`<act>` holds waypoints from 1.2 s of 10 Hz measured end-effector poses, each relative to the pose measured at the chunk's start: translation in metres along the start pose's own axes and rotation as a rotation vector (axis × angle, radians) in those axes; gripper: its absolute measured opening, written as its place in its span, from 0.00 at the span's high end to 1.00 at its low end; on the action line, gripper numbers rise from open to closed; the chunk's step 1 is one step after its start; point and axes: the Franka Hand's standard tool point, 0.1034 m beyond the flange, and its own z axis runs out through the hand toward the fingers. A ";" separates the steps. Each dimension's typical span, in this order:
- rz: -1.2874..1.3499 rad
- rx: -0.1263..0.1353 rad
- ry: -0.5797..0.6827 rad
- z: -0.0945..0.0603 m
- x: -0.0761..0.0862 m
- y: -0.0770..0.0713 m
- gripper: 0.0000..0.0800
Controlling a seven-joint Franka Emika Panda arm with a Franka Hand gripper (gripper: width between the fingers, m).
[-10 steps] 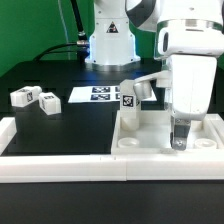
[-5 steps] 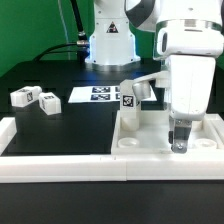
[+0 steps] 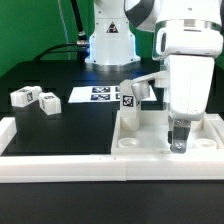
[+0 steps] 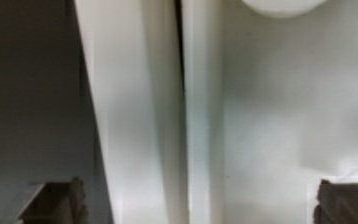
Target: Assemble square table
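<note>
Here, the large flat white plastic square panel [image 3: 150,127] lies directly beneath the arm's two-finger gripper [image 3: 178,143], whose jaws stand wide apart, clasping nothing.

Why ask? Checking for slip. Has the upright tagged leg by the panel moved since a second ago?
No; the leg holds its place against the marker board.

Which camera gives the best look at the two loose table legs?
The exterior view: both loose legs lie on the black table at that view's left, tags visible. The wrist view shows neither, only the square panel close up.
</note>
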 end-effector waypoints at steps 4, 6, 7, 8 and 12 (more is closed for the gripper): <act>0.073 0.009 -0.045 -0.090 -0.042 0.038 0.19; 0.109 0.000 -0.046 -0.094 -0.046 0.041 0.19; 0.120 0.001 -0.046 -0.094 -0.046 0.041 0.19; 0.184 -0.001 -0.045 -0.094 -0.046 0.041 0.19; 0.423 0.043 -0.062 -0.101 -0.087 0.018 0.19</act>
